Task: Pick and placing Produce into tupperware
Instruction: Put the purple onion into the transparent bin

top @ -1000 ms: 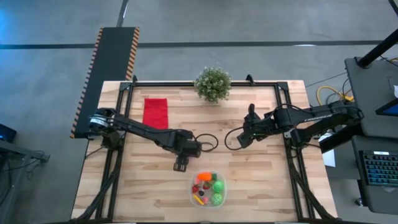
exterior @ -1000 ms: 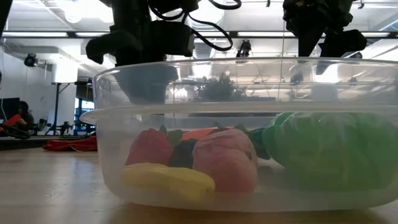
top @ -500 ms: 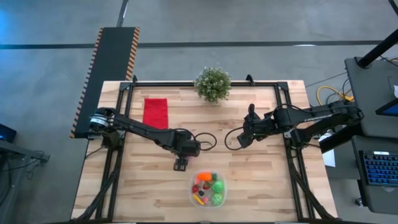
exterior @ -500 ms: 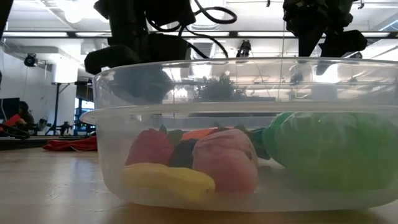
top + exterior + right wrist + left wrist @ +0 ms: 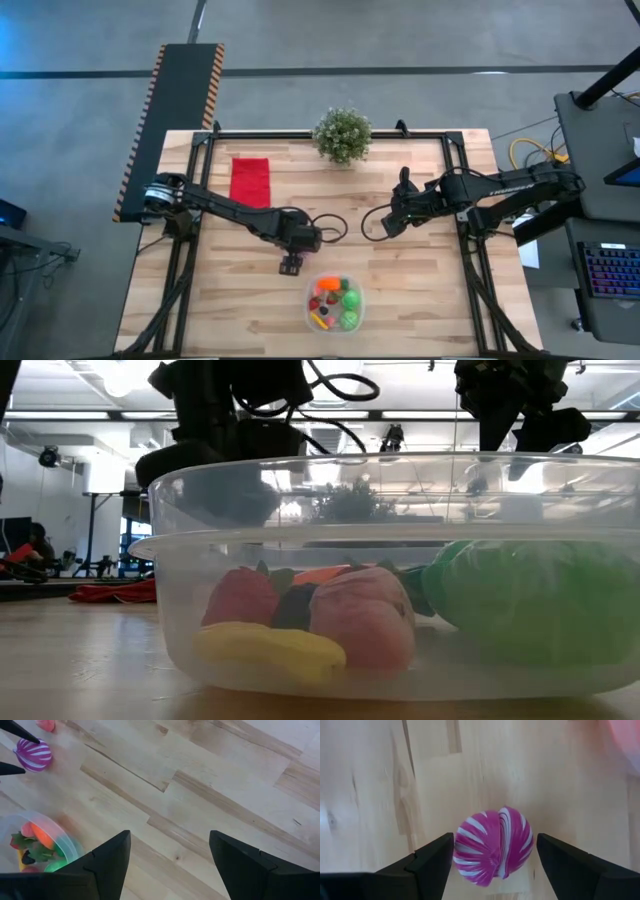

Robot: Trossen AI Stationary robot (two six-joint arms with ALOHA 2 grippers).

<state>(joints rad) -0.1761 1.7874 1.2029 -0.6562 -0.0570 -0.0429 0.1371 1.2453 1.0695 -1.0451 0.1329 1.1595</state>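
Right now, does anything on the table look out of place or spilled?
Nothing spilled. One purple-striped piece lies on the wood outside the tub, between the open fingers of the left tool. A small pink piece lies beyond it. The right tool waits mid-table, open.

Left gripper [image 5: 492,857] jaws spread; right gripper [image 5: 170,855] jaws spread
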